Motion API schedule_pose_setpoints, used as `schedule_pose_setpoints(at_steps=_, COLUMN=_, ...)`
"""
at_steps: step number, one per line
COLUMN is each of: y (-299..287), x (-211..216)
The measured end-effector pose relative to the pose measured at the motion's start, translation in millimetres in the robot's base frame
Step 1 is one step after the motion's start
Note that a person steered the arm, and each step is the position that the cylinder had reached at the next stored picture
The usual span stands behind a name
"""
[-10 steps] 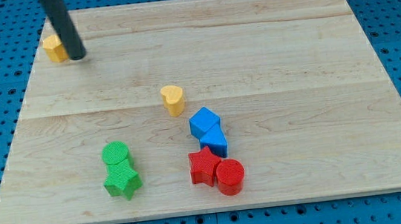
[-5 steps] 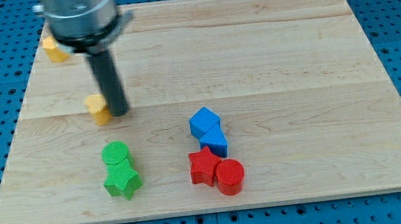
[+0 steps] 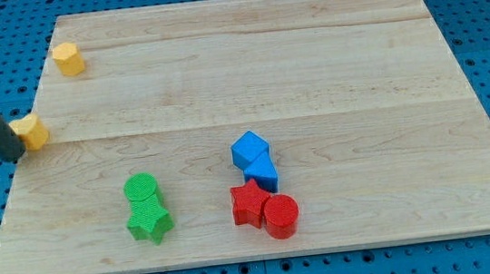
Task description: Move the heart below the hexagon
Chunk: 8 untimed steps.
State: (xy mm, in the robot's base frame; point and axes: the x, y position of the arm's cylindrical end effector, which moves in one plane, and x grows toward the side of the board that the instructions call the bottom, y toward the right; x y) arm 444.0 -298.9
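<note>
Dark rod under a grey mount, at the view's left edge.
Only 2 parts of the arm show: one is a straight, round rod, matte black to dark charcoal, plain along its length, with no markings, screws or cables to be seen. Above it, at the view's top left corner, sits a wider grey cylindrical piece, blurred and cut off by the frame. My tip (image 3: 13,158) is the rod's blunt lower end, the same dark colour.
</note>
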Motion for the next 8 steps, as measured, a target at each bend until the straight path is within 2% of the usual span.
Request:
schedule_pose_setpoints(at_steps=1, y=12.2, x=-24.9)
schedule_pose_setpoints(at_steps=3, y=54.2, x=-33.0)
schedule_pose_setpoints(at_steps=4, y=51.8, x=-55.8)
schedule_pose_setpoints(at_steps=5, y=76.3, x=-54.4)
schedule_pose_setpoints(at_steps=8, y=91.6, x=-54.0)
